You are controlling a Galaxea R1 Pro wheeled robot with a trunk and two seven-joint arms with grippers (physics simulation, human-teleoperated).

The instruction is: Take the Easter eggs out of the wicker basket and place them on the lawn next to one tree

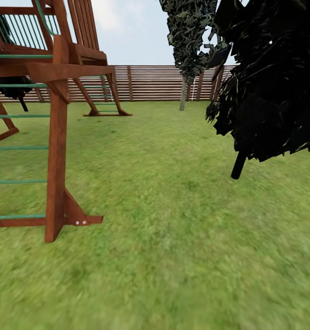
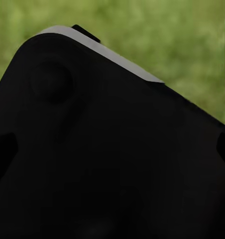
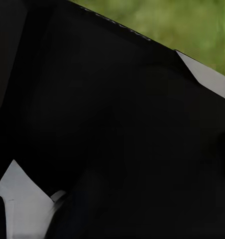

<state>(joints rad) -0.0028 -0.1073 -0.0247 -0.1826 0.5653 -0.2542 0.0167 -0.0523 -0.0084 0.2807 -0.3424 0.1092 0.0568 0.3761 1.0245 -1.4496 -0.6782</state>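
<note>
Bright green lawn (image 1: 182,220) stretches ahead of me in the garden. At its far side, before the fence, stands a tree (image 1: 183,94) with a pale straight trunk and speckled dark foliage. The three Easter eggs and the wicker basket are out of view. In the left wrist view a black, rounded part of the robot (image 2: 102,159) blocks most of the picture, with grass (image 2: 167,35) behind it. The right wrist view is likewise covered by dark robot parts (image 3: 102,124), with a strip of grass (image 3: 182,25) beyond.
A wooden play tower (image 1: 56,151) with green rungs stands close on the left, its foot jutting onto the grass. A black-leaved tree (image 1: 269,91) with a thin dark trunk (image 1: 239,166) overhangs the right. A brown slatted fence (image 1: 150,82) closes the far end. Open grass runs between them.
</note>
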